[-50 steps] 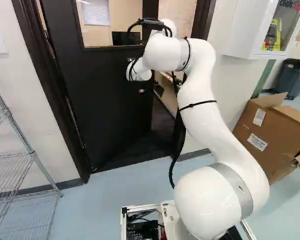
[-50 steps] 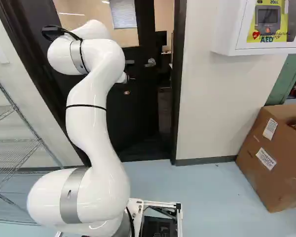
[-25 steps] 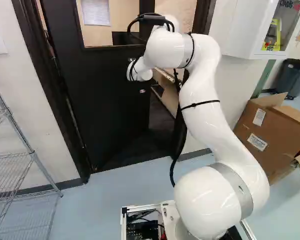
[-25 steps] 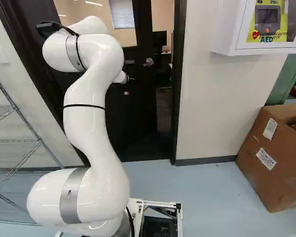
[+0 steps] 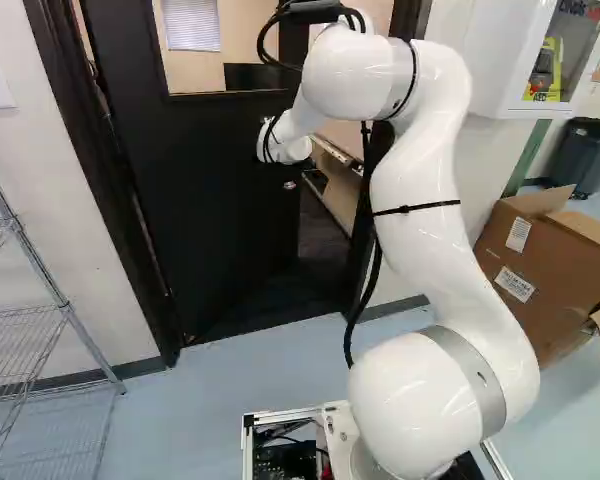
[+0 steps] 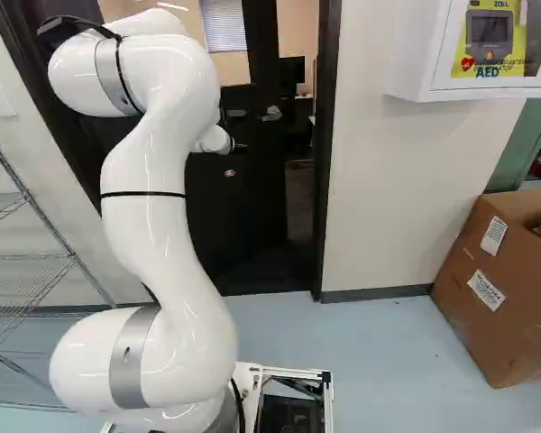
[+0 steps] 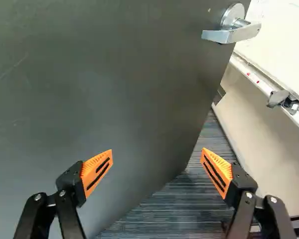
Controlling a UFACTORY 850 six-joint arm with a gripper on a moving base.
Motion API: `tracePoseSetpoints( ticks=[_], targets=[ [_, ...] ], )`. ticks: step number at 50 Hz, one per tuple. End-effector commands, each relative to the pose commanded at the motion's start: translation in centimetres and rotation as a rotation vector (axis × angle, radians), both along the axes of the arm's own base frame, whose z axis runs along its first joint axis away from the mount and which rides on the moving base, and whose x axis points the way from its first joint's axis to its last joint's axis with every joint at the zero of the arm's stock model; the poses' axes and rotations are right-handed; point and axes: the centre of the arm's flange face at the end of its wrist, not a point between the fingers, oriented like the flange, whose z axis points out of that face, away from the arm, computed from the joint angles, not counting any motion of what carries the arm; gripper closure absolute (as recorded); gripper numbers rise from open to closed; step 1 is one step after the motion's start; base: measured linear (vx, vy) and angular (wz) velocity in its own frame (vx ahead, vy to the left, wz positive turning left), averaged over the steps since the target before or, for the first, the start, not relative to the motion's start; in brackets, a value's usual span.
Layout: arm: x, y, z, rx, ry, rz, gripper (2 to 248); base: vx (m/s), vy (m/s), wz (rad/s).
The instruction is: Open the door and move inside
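Where the dark door meets its gap, it stands partly open, swung inward with its free edge away from the frame. Its metal lever handle sits near that free edge, ahead of the gripper and toward the finger nearer the gap. In the wrist view, the two fingers are spread wide, their orange pads apart; one is seen against the door's face, the other against the opening, both clear of the handle. Beyond the gap lies a dark ribbed floor. The white arm rises from the base, bends high up, and reaches toward the door.

Left of the doorway in the left base view is a wire shelf. On the other side, a white cabinet hangs on the wall, and a cardboard box rests on the blue floor.
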Motion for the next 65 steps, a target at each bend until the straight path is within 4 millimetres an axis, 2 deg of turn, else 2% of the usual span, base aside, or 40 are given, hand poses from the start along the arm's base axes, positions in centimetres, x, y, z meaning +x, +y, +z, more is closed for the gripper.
tracePoseSetpoints(
  ticks=[35, 65],
  targets=[
    [-6.4, -2.7, 1.3, -0.028, -0.002, 0.003, 3, 0.0, 0.0, 0.0],
    [-12.0, -5.0, 2.1, -0.123, -0.011, 0.09, 3, 0.0, 0.0, 0.0]
  ],
)
